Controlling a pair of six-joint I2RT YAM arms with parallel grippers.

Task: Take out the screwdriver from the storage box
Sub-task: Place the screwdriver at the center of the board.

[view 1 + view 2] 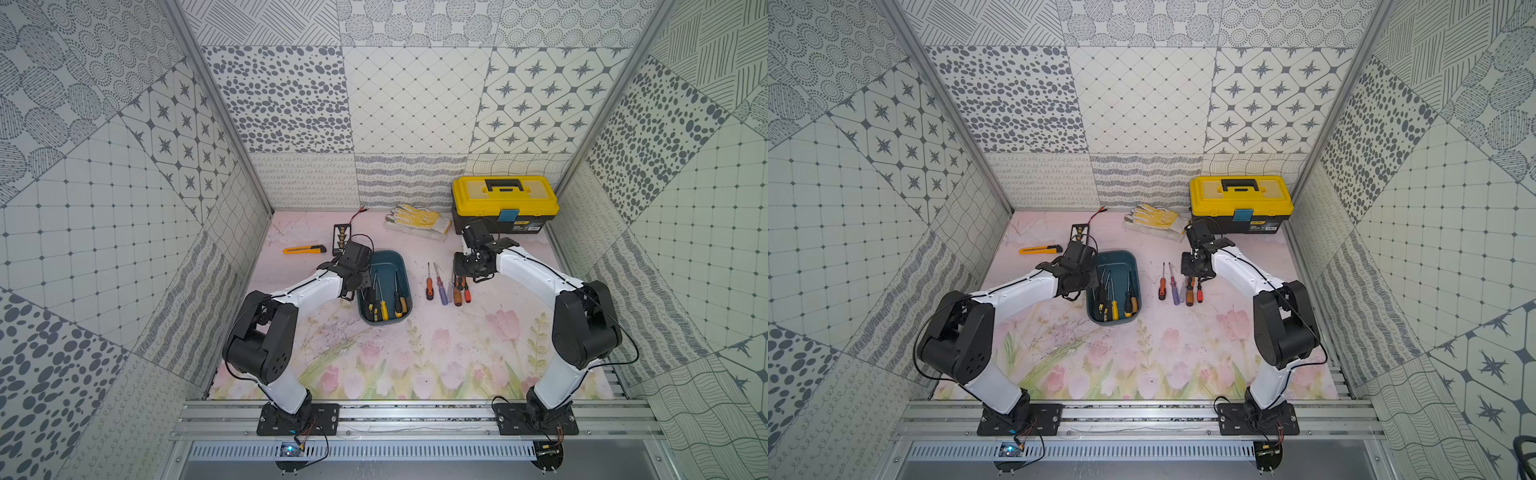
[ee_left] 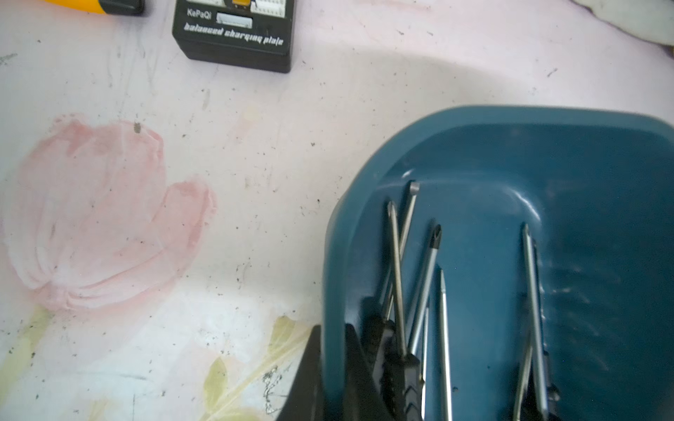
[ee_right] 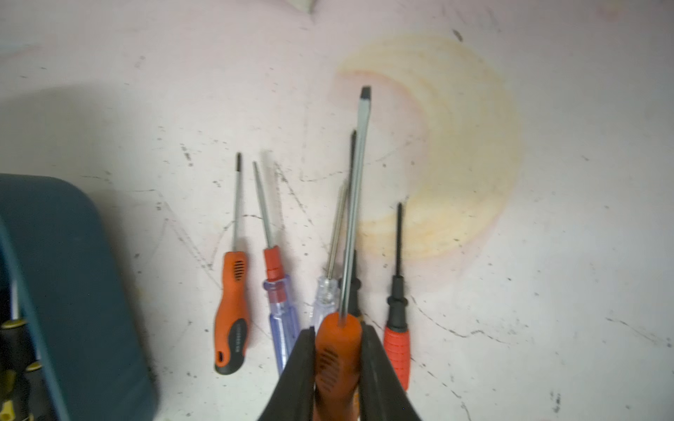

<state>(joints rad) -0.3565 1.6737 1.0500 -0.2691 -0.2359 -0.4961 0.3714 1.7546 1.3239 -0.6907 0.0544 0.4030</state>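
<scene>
An orange-handled screwdriver [image 3: 349, 255] is clamped by its handle in the right end effector [image 3: 338, 333], over the row of screwdrivers [image 1: 444, 291] on the worktop [image 1: 415, 353] (outside the storage box [image 2: 510, 116], whose wall is pinched by the left end effector [image 2: 333, 364]). It is judged light and stiff, with a slippery shaft; the ribbed handle is the better hold.

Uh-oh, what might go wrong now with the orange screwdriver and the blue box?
1. The right gripper holds the orange screwdriver over the row, seemingly above the clear screwdriver. Set down there, it may land on it and roll.
2. The left gripper pinches the box wall. If that arm moves, the box may tip or drag and jumble the screwdrivers inside.
</scene>
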